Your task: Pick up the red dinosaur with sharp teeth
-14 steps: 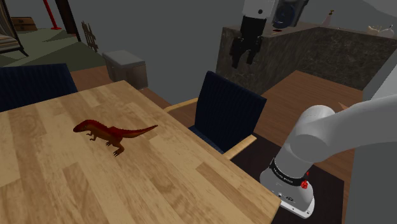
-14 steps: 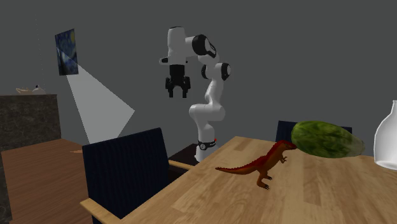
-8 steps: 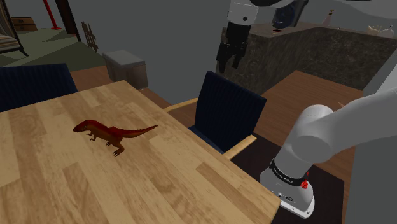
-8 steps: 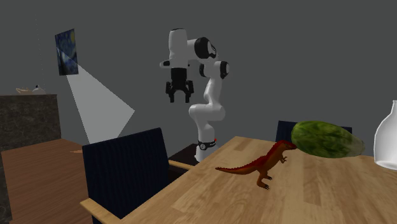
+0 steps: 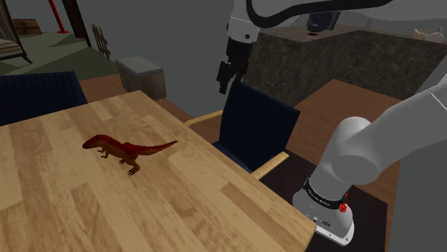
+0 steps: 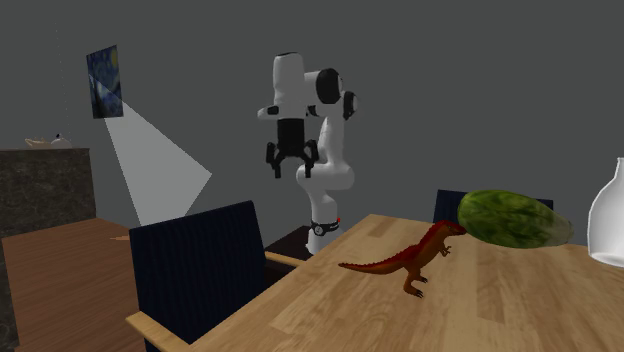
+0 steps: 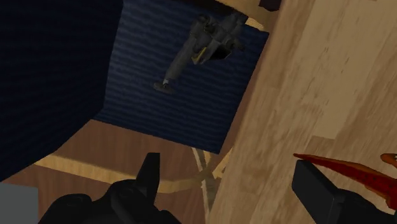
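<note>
Half a second has brought the fingers [image 7: 149,175], wide and empty, lower toward the worktop [image 5: 57,204]; the dinosaur [image 5: 122,148] lies there, at their 8 o'clock in the shoulder view, well apart; approach only begun.

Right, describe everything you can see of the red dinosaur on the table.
The red dinosaur is dark red along the back, more orange on legs and belly, with a long tapering tail. It stands on its legs on the wooden table, head toward the shoulder view's left. Only the table touches it; the open gripper hangs well away.
</note>
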